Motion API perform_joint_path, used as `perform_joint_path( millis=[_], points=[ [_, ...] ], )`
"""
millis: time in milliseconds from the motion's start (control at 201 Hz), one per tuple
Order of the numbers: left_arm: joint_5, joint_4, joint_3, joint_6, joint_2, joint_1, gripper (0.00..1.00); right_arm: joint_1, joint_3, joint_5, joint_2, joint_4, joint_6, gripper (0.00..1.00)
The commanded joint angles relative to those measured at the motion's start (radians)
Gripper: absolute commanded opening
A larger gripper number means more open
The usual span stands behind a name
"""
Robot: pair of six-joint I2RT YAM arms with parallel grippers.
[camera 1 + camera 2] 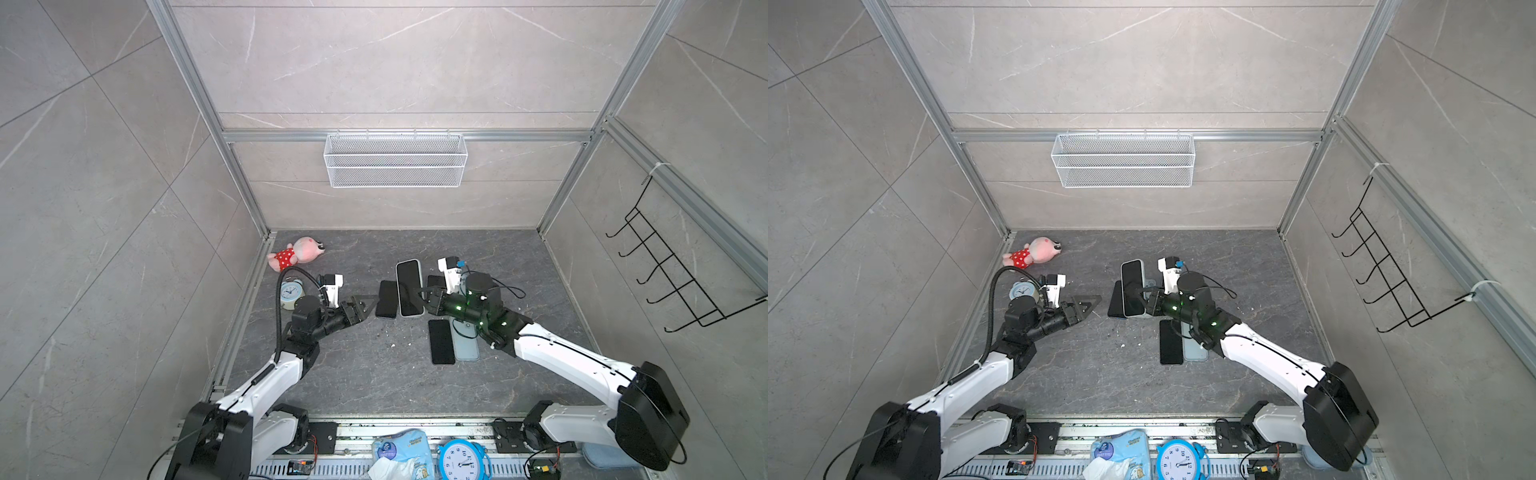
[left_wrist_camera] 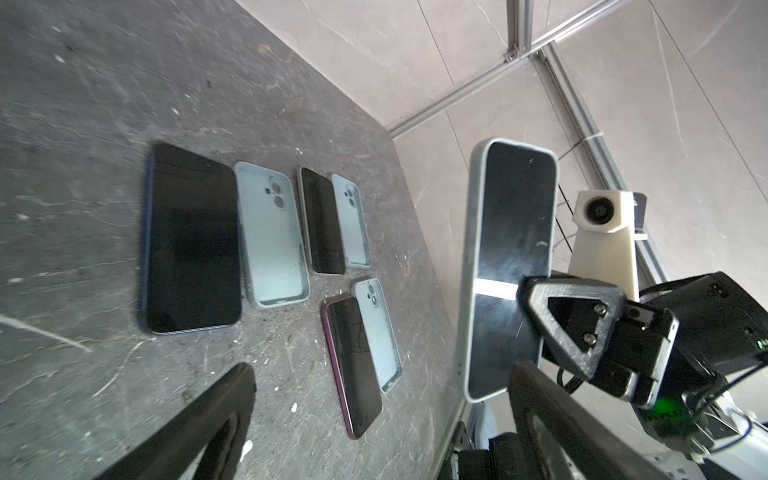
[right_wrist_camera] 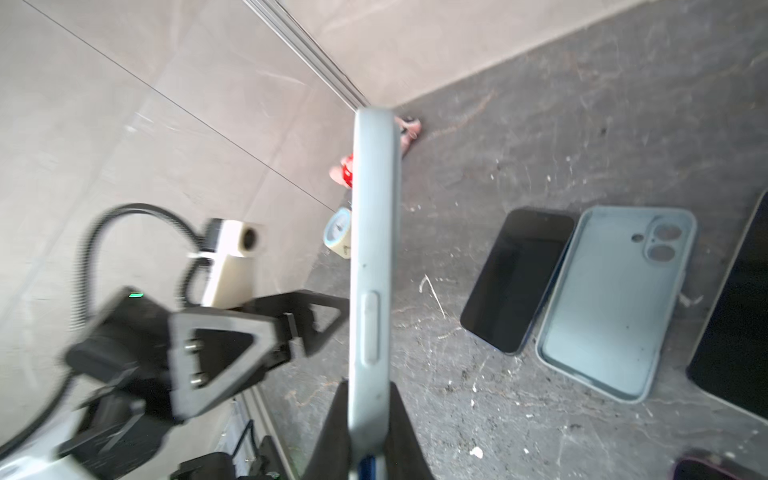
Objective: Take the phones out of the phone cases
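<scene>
**Cased phone held clear of the bench by the right claw**

The phone point(image 2: 515, 232) sits inside its pale blue phone case point(image 2: 468, 266), dark screen showing. The right claw point(image 1: 424, 296) is clamped across the lower part of the cased phone, one finger on the screen and the other behind the case back, and holds it lifted off the bench point(image 1: 365, 374). In the right wrist view the case point(image 3: 374, 249) stands edge-on between that claw's two fingers, with its side button facing the camera.

The left claw point(image 1: 365, 307) hangs a little to the left of the right claw with its jaws spread wide. It touches nothing and stands clear of the cased phone.

Under and around the right claw, three bare phones lie flat on the bench, each just beside an empty pale blue case. The largest phone point(image 2: 193, 241) and its empty case point(image 2: 272, 232) lie nearest the left claw.

Beyond the left claw, toward the back corner, are a small alarm clock point(image 1: 290, 293) and a pink plush toy point(image 1: 296, 253).
</scene>
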Motion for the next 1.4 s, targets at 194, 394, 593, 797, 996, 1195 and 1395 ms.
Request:
perform_joint_path(
  millis=[194,394,593,797,996,1195,1395],
  points=[
    [0.183,0.603,0.011,-0.162,0.221,-0.057,0.98,-0.012,-0.07,-0.216,-0.021,0.219,0.066,0.0],
    [0.242,0.789,0.027,-0.231,0.3,-0.064,0.97,-0.012,-0.095,-0.244,0.003,0.288,0.099,0.0],
    [0.272,0.789,0.099,-0.229,0.367,-0.079,0.9,-0.012,-0.115,-0.275,0.037,0.363,0.134,0.0],
    [0.305,0.789,0.166,-0.243,0.41,-0.098,0.48,-0.012,-0.116,-0.284,0.07,0.401,0.149,0.0],
    [0.315,0.791,0.172,-0.251,0.448,-0.099,0.14,-0.012,-0.117,-0.296,0.085,0.413,0.15,0.0],
    [0.307,0.79,0.167,-0.271,0.43,-0.103,0.0,-0.013,-0.116,-0.31,0.068,0.382,0.126,0.14],
    [-0.071,0.62,0.085,-0.273,0.205,-0.129,0.0,0.008,-0.205,-0.144,-0.076,0.392,0.154,0.7]
  ],
)
